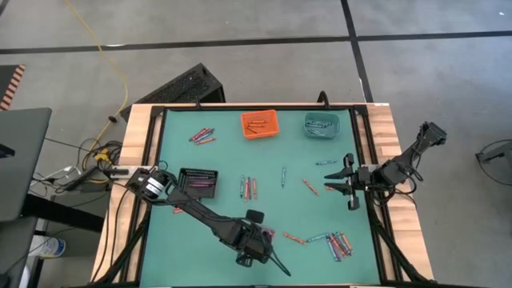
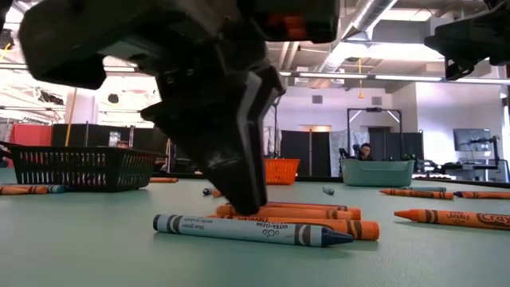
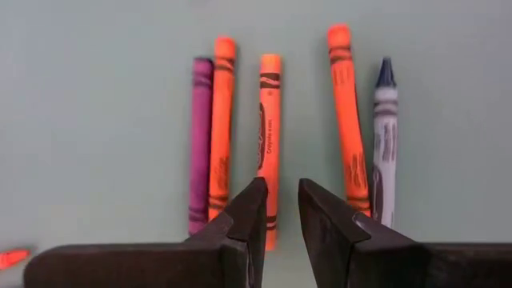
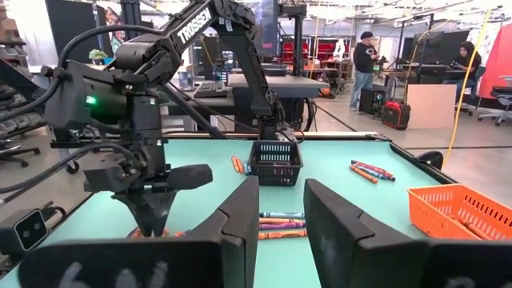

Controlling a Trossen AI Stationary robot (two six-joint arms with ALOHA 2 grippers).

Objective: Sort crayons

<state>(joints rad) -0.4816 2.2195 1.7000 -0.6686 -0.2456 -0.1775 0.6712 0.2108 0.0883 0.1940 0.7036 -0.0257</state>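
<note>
While the right gripper [image 1: 350, 183] was held spread and empty, the left gripper [image 3: 278, 210] was poised slightly parted above an orange crayon [image 3: 269, 136].

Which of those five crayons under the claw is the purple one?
The purple crayon lies at one end of the row, touching an orange crayon. Three of the others are orange; the one at the far end is a blue crayon.

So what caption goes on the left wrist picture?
Left hand open above five crayons: one purple, three orange, one blue-tipped.
</note>
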